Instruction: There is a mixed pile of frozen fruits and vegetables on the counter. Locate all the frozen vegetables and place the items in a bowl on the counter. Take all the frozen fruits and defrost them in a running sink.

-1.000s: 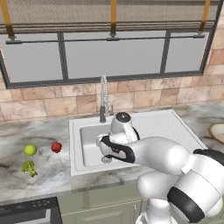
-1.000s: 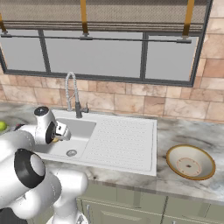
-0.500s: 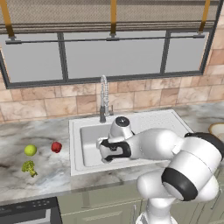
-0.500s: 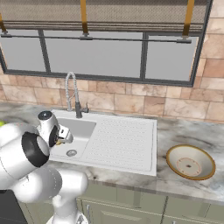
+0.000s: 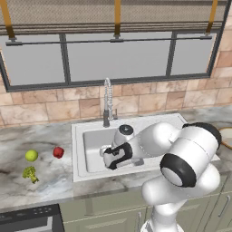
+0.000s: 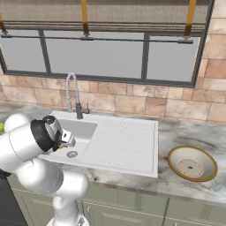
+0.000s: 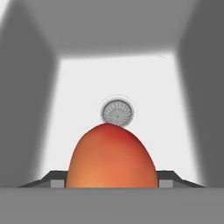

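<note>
Set into the counter (image 5: 50, 190): sink (image 5: 90, 156), faucet (image 5: 107, 102) behind the basin, drainboard (image 6: 121, 143) to its right. Left of the sink, on the counter: round fruit (image 5: 31, 155) beside the small rounded piece (image 5: 58, 152), broccoli (image 5: 30, 173) in front. Far right: bowl (image 6: 192, 164). Inside the basin, above the drain (image 7: 117, 112): tool (image 5: 110, 159) with the blushed fruit (image 7: 112, 157) between its fingers.

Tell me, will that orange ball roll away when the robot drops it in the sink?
Probably a bit. The orange fruit looks round and smooth, so it may roll across the flat sink floor toward the drain. The basin walls should stop it.
</note>
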